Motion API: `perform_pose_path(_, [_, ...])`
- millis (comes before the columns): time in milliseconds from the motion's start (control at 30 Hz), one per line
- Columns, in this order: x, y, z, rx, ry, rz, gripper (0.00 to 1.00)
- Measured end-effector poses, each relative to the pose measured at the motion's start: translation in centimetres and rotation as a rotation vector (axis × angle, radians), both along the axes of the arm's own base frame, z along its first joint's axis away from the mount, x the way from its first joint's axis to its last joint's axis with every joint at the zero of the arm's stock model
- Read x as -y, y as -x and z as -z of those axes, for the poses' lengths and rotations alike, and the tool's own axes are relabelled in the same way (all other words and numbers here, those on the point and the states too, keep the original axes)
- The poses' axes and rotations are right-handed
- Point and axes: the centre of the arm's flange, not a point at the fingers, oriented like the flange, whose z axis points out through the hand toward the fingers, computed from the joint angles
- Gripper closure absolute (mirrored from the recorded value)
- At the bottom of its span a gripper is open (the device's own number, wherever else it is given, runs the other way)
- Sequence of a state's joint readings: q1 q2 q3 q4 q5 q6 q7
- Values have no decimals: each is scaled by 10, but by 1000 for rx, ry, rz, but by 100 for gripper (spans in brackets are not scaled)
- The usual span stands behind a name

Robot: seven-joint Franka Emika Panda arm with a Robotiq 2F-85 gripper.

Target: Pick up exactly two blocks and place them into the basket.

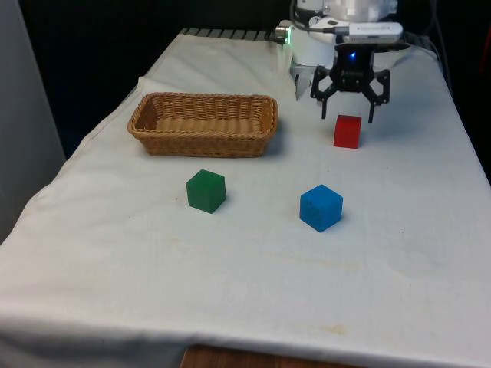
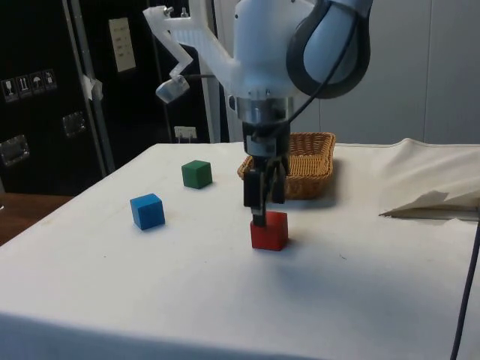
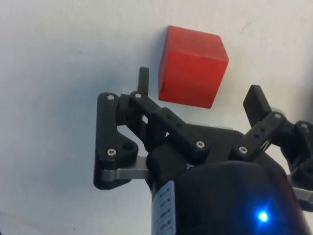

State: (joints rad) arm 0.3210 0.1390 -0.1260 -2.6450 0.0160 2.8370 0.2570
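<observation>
Blue block (image 1: 321, 207) is sitting closest to the front camera, with the green block (image 1: 205, 190) off toward the front view's left at about the same depth. Going left to right across the back: the wicker basket (image 1: 203, 123) is sitting with nothing in it, then the red block (image 1: 347, 131) is resting on the white cloth (image 1: 230, 291) near the robot's end, well apart from the basket. So none of the three blocks is in yet.

Gripper (image 1: 350, 113) is hovering just above and slightly behind the red block, fingers spread wide and holding nothing. In the wrist view the block (image 3: 192, 66) is looking a bit rotated and sitting past the fingertips (image 3: 143, 77) rather than squarely between them.

That's the risky bit, probably. If the gripper is dropping straight down from here, one finger could be landing on the block's top or corner, shoving or twisting it instead of straddling it.
</observation>
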Motion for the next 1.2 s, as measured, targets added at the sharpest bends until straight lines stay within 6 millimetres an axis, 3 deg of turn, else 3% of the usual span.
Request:
perform_pose_path(300, [-3, 0, 22, 6, 6, 0, 0])
perform_pose_path(533, [-3, 0, 25, 4, 8, -1, 0])
perform_pose_path(567, [-3, 0, 25, 4, 8, -1, 3])
perform_pose_path(633, [-3, 0, 25, 4, 8, -1, 20])
perform_pose_path(733, [-3, 0, 25, 4, 8, -1, 54])
perform_pose_path(767, [-3, 0, 25, 4, 8, -2, 77])
perform_pose_path(800, [-3, 0, 25, 4, 8, -2, 86])
perform_pose_path(833, [-3, 0, 25, 4, 8, -2, 86])
perform_pose_path(867, [-3, 0, 25, 4, 8, -2, 97])
perform_pose_path(1200, [-3, 0, 25, 4, 8, -2, 99])
